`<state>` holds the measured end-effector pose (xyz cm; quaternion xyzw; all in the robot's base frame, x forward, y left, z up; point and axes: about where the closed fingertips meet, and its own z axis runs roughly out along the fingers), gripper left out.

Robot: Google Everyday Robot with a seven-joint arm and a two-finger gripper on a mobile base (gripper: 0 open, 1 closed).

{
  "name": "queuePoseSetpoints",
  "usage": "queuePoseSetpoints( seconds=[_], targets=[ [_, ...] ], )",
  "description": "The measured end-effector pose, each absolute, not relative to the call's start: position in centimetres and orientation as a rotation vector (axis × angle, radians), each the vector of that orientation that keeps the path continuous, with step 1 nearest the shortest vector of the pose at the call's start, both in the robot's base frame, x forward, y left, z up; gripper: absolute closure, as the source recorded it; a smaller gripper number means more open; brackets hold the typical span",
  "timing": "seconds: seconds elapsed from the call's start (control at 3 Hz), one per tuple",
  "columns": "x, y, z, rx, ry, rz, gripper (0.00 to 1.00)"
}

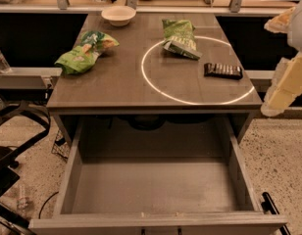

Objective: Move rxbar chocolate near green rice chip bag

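The rxbar chocolate (223, 70), a small dark flat bar, lies on the right side of the grey tabletop (116, 82), inside a white circle marking. The green rice chip bag (85, 53), light lime-green and wrinkly with a yellow-and-white picture at its far end, lies at the left of the tabletop. My pale arm and gripper (276, 99) hang at the right edge of the view, off the table's right side, to the right of the bar and apart from it.
A deeper green bag (178, 37) with a pale edge strip lies at the back of the circle. A white bowl (118, 14) stands at the back. An open drawer (156, 180) juts out below the table front. A black chair (13, 146) stands at the left.
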<state>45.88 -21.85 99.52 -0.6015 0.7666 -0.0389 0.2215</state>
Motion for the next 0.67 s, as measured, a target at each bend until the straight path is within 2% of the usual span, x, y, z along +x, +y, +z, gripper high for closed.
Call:
queuePoseSetpoints(
  seconds=[0.67],
  targets=[
    [53.0,-23.8,101.3,-1.547,1.861,0.005,0.00]
  ],
)
